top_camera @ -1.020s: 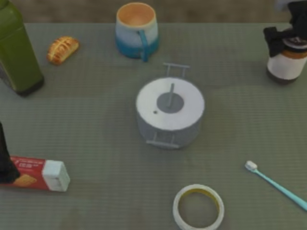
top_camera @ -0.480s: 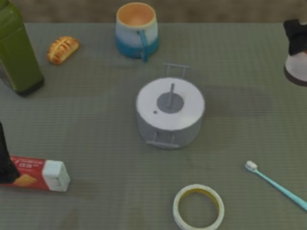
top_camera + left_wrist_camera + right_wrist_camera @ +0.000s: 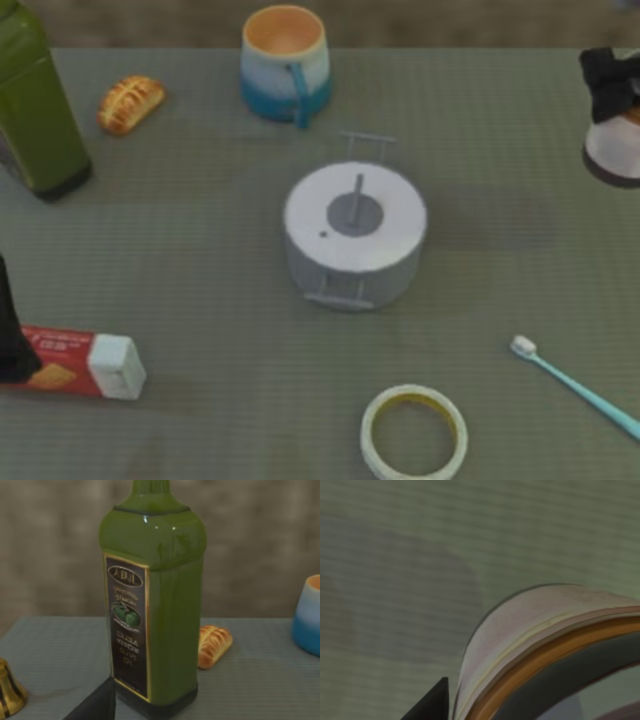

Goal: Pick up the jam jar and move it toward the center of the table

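The jam jar (image 3: 614,152) hangs above the table (image 3: 200,250) at the far right edge, with its white label and amber band showing under my right gripper (image 3: 608,95), which is shut on its lid end. In the right wrist view the jar's label (image 3: 520,640) fills the corner beside one dark fingertip (image 3: 434,705), and the jar's shadow lies on the cloth below. My left gripper (image 3: 10,335) is parked at the left edge over a red box, open, with one fingertip (image 3: 97,705) in its wrist view.
A white round container (image 3: 354,232) with grey handles fills the centre. A blue-and-white mug (image 3: 285,65) stands behind it, a tall green bottle (image 3: 35,100) and a bread roll (image 3: 130,103) at the back left. A tape ring (image 3: 413,432), a toothbrush (image 3: 575,385) and the red box (image 3: 80,362) lie in front.
The jar has left the table: it stood at the back right a second ago, was lifted toward the right edge, and has now shifted slightly left and forward in the gripper.
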Motion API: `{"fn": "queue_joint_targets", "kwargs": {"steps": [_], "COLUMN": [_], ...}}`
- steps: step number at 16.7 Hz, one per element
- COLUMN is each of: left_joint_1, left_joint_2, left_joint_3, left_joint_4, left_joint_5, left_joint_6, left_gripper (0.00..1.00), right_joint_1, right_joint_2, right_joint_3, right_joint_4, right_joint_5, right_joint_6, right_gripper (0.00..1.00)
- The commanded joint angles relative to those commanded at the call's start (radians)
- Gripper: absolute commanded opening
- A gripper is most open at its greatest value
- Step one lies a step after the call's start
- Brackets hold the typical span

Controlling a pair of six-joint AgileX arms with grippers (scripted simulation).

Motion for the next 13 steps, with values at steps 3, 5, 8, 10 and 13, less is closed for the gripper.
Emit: {"fn": "queue_joint_targets", "kwargs": {"steps": [3,5,8,10,13], "left_joint_1": [0.0,0.0,0.0,0.0,0.0], "left_joint_2": [0.0,0.0,0.0,0.0,0.0], "left_joint_3": [0.0,0.0,0.0,0.0,0.0], "left_joint_4": [0.0,0.0,0.0,0.0,0.0], "left_joint_5": [0.0,0.0,0.0,0.0,0.0], "left_joint_6": [0.0,0.0,0.0,0.0,0.0], "left_gripper": [1.0,1.0,1.0,1.0,1.0], "right_joint_1": [0.08,0.145,0.234,0.267,0.271], "right_joint_2": [-0.036,-0.065,-0.105,-0.119,-0.121], "right_joint_3": [-0.103,-0.191,-0.31,-0.351,-0.356], "right_joint_4": [0.066,0.12,0.193,0.22,0.223], "right_joint_5": [0.037,0.067,0.108,0.124,0.126], "right_joint_6": [0.127,0.243,0.383,0.424,0.429], "right_gripper": [0.0,0.0,0.0,0.0,0.0]}}
